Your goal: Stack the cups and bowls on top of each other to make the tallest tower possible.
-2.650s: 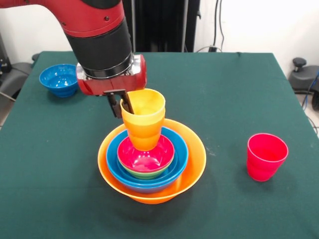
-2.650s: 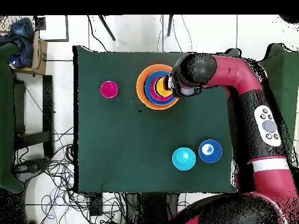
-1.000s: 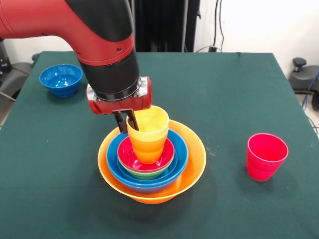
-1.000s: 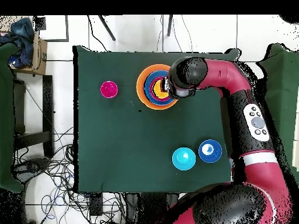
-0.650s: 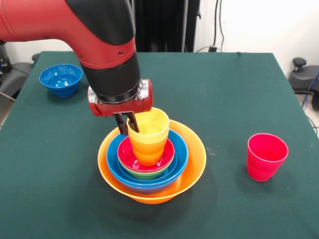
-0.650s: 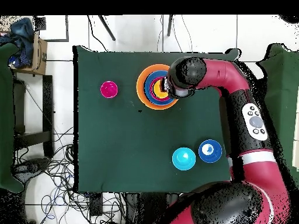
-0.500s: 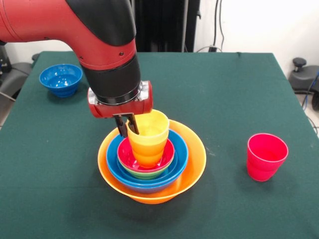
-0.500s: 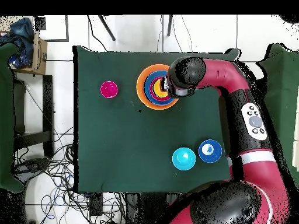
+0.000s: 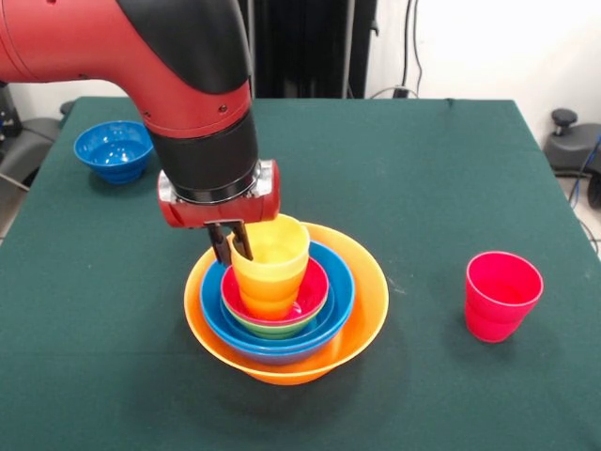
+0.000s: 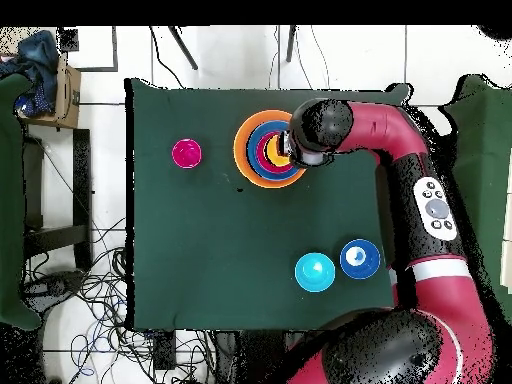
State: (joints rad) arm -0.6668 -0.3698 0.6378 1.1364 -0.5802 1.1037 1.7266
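Pincer [image 9: 231, 246] grips yellow cup [image 9: 269, 266] rim; cup in tower [image 9: 285, 324]

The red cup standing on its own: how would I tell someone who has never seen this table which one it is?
Start at the big orange bowl holding the nested pile under the robot's arm. In the front view, look to its right across bare green cloth: the red cup stands there alone, upright and empty. Unlike the yellow cup held by the claw in the pile, nothing touches it.
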